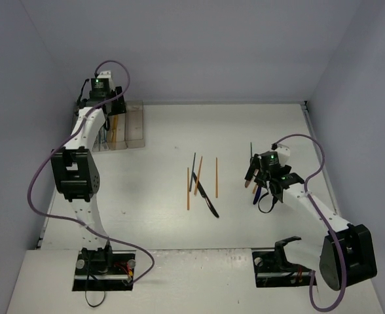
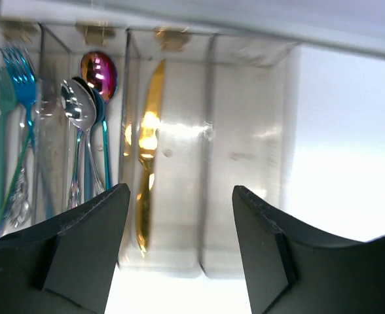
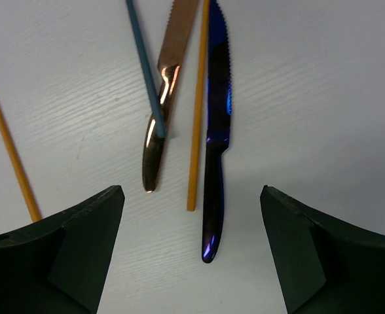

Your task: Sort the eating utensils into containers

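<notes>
One blue knife [image 3: 215, 131] is framed crosswise by the spread, empty fingers [image 3: 81, 242] of the right gripper [image 3: 191, 196]. The left gripper [image 2: 179, 190] is parted too.

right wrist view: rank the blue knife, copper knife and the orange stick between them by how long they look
1. blue knife
2. orange stick
3. copper knife
All three reach the top edge of the view, so this ranks visible length only.

Left arm [image 1: 81, 147] extended far forward along the left side; left tool [image 2: 179, 203] angled downward, jaws apart, nothing gripped. Right arm [image 1: 313, 206] folded low, reaching inward; right tool [image 3: 192, 196] facing down, jaws spread wide, gripping nothing.
</notes>
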You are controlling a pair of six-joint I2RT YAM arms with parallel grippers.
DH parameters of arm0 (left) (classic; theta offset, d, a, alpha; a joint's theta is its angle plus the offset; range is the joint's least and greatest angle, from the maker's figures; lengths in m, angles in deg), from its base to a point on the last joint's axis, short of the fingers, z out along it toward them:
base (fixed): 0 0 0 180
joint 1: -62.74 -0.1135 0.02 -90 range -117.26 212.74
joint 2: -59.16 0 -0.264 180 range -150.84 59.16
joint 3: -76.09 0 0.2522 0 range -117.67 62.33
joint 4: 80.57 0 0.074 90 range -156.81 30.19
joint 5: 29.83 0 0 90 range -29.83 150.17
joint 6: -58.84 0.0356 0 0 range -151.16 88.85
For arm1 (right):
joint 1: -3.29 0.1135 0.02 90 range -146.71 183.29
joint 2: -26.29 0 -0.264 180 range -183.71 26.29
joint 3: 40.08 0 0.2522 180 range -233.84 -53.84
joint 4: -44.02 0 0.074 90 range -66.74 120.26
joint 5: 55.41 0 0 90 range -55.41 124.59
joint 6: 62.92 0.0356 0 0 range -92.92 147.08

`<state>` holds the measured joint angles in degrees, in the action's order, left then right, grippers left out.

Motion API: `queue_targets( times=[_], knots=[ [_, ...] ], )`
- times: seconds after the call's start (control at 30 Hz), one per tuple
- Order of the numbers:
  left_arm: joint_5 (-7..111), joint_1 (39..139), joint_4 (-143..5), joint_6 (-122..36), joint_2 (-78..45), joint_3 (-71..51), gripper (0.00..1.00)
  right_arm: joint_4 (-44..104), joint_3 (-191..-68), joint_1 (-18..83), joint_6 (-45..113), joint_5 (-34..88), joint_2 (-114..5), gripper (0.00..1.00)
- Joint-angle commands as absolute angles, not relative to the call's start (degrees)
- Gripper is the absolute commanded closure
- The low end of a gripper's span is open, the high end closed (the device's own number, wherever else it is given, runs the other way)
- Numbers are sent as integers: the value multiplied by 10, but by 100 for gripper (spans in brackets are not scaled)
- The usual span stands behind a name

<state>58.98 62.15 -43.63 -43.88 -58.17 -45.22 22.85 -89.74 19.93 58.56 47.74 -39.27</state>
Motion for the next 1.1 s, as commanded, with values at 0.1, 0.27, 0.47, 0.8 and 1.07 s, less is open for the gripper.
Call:
queue_targets(
  times=[0.1, 0.27, 0.47, 0.8, 1.07],
  knots=[
    [582, 706, -471, -461, -339, -343, 39, 224, -938, 146, 615, 489, -447, 24],
    [561, 732, -473, -466, -228, -227, 38, 227, -946, 126, 624, 476, -488, 32],
    [540, 748, -470, -462, -139, -108, 37, 233, -955, 121, 625, 473, -532, 41],
    [546, 787, -472, -445, -124, -43, 37, 239, -941, 115, 647, 484, -549, 54],
    [541, 788, -470, -443, -135, -48, 37, 247, -930, 115, 641, 473, -564, 58]
  ],
)
